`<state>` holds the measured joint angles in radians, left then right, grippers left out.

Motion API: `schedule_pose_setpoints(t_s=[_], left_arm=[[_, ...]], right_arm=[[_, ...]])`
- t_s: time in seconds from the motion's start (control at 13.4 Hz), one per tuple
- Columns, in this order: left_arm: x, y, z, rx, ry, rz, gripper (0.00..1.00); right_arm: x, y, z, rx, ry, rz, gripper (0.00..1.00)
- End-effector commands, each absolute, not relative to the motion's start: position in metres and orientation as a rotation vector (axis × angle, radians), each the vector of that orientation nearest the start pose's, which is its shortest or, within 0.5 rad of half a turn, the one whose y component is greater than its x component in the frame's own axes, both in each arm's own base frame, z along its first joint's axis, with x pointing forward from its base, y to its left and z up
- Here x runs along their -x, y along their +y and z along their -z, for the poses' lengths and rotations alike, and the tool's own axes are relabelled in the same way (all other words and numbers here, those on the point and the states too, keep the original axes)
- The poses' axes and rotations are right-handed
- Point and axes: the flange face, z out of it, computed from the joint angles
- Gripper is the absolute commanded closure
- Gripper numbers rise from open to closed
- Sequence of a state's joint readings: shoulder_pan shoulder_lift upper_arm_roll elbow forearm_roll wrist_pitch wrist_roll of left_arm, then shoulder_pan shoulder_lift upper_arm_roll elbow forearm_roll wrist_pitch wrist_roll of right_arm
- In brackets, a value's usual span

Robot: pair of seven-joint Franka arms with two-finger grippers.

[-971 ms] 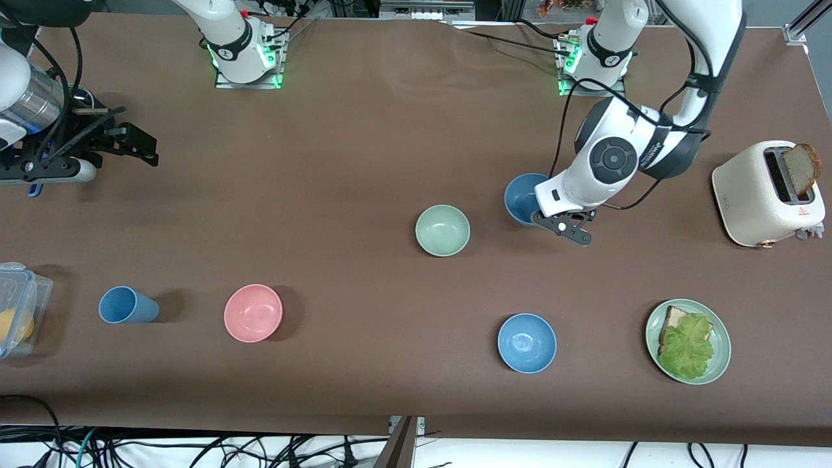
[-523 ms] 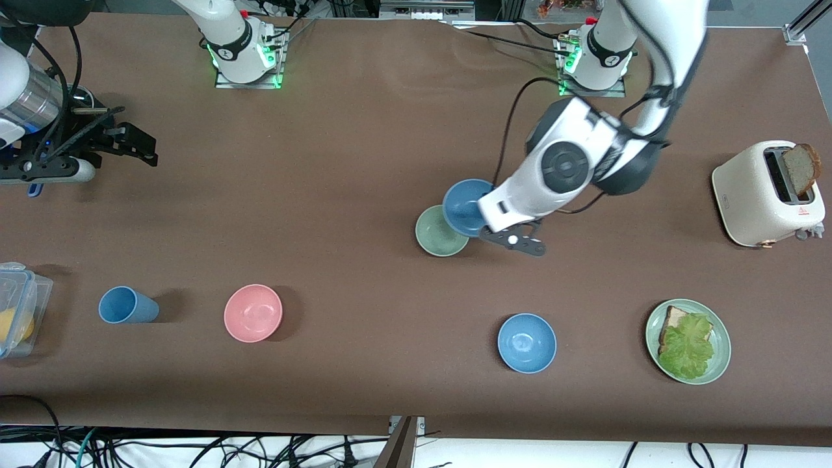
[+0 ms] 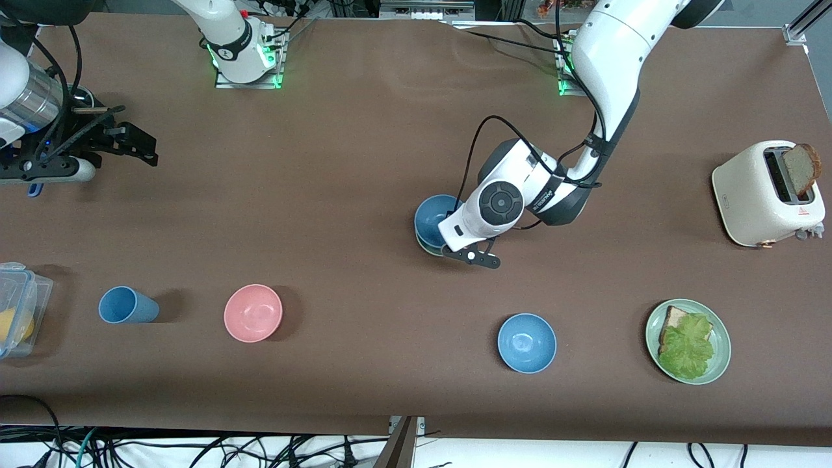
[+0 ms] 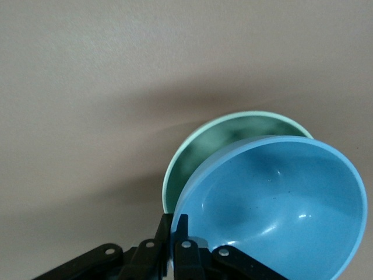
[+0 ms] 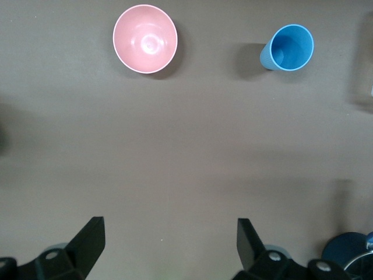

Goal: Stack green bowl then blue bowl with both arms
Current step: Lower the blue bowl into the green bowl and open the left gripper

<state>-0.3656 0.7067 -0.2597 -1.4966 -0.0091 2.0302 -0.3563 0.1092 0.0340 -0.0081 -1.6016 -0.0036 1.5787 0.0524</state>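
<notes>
Starting nearest the front camera, a bright blue round plastic bowl [image 3: 526, 342] sits upright on the brown table [image 3: 364, 149], with a pale green plate holding bread and lettuce [image 3: 688, 341] beside it toward the left arm's end. Toward the right arm's end stand a pink round plastic bowl [image 3: 253, 312], a blue plastic cup [image 3: 127, 305] and a clear plastic container [image 3: 16, 309] at the table's edge. Farther from the camera, near the table's middle, the small pale sage-green matte bowl [image 3: 426, 247] rests on the table. The dusty light-blue round bowl [image 3: 434, 216] is over it, tilted and offset so that one arc of the green rim shows; whether the two touch cannot be told. The left gripper [image 4: 175, 248] has its black fingers pinched tight on the blue bowl's rim. A cream toaster with a slice of brown bread [image 3: 770, 192] stands at the left arm's end. The right gripper [image 5: 169, 242] waits with fingers spread wide over bare table at the right arm's end.
</notes>
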Motion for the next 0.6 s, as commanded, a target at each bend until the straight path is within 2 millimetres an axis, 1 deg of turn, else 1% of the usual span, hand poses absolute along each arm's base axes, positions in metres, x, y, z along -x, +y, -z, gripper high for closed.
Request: schedule_pose_setpoints(t_s=[0.0, 0.15, 0.22, 0.3, 0.37, 0.45, 0.52], left_arm=[[-0.591, -0.379, -0.257, 3.183, 0.339, -0.311, 1.0], [-0.592, -0.377, -0.256, 3.182, 0.329, -0.311, 1.0], [-0.591, -0.377, -0.247, 3.176, 0.335, -0.329, 0.98], [-0.59, -0.378, -0.242, 3.179, 0.324, -0.346, 0.64], [-0.587, -0.382, -0.242, 3.172, 0.333, -0.342, 0.03], [-0.589, -0.381, -0.249, 3.176, 0.335, -0.325, 0.0], [-0.591, -0.379, -0.255, 3.182, 0.322, -0.315, 0.0]], right_arm=[[-0.562, 0.059, -0.597, 3.157, -0.093, -0.08, 0.0], [-0.562, 0.06, -0.598, 3.156, -0.095, -0.078, 0.0], [-0.562, 0.06, -0.598, 3.157, -0.095, -0.078, 0.0], [-0.562, 0.061, -0.598, 3.157, -0.097, -0.08, 0.0], [-0.561, 0.062, -0.598, 3.157, -0.1, -0.08, 0.0], [-0.561, 0.063, -0.598, 3.157, -0.102, -0.08, 0.0], [-0.562, 0.063, -0.598, 3.157, -0.102, -0.078, 0.0]])
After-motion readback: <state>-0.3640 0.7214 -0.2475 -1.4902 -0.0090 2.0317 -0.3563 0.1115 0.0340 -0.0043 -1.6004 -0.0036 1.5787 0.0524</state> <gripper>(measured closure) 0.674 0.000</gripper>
